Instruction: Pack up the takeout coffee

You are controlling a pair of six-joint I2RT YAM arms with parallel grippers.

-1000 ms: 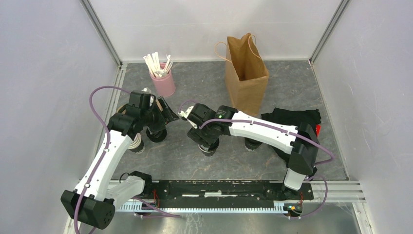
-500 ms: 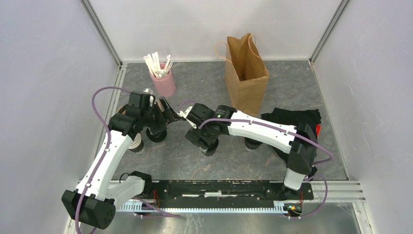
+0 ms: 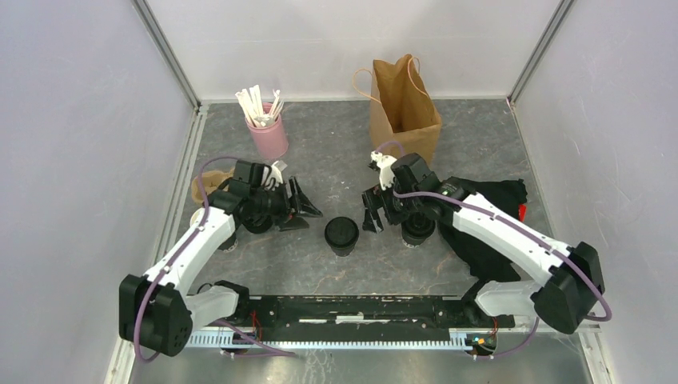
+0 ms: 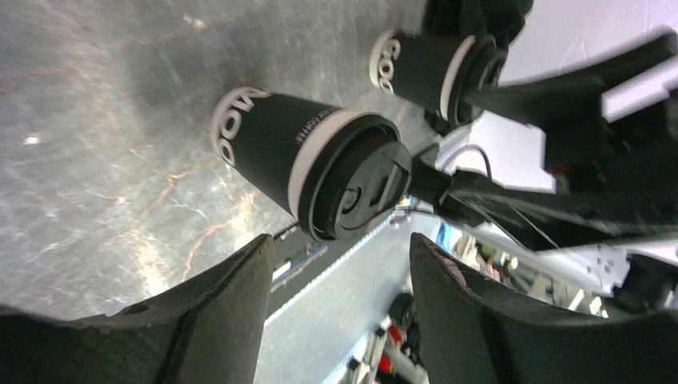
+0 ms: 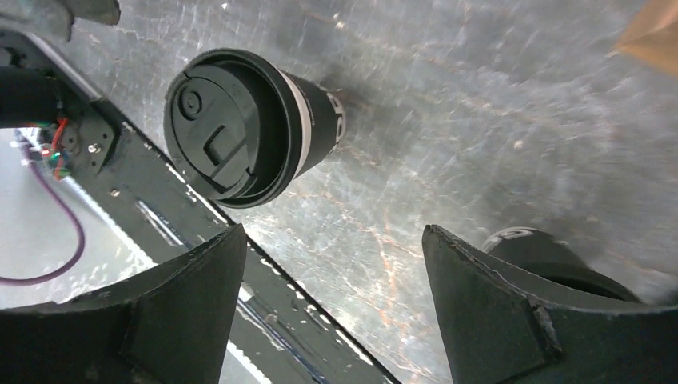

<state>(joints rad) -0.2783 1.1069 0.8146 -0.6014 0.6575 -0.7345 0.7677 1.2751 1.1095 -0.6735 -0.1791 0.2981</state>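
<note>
**Both arms low over the table, jaws apart, a capped coffee standing in the gap between them.**

My left arm reaches in from the left with its wrist low and the left gripper (image 3: 308, 213) pointing right. My right arm bends in from the right with the right gripper (image 3: 368, 211) pointing left, so the two face each other. Both pairs of jaws stand wide apart, holding nothing and touching nothing. The lidded cup (image 3: 341, 234) stands upright on the table (image 3: 336, 160) in that gap, a little toward my bases. It is near both sets of fingertips but clear of them, and each wrist view shows it beyond my open fingers with its black lid on. A second cup (image 3: 418, 232) stands under my right wrist, just beside the black cloth (image 3: 492, 240). The brown paper bag (image 3: 405, 112) stands open behind my right gripper, well apart from the lidded cup.
</note>
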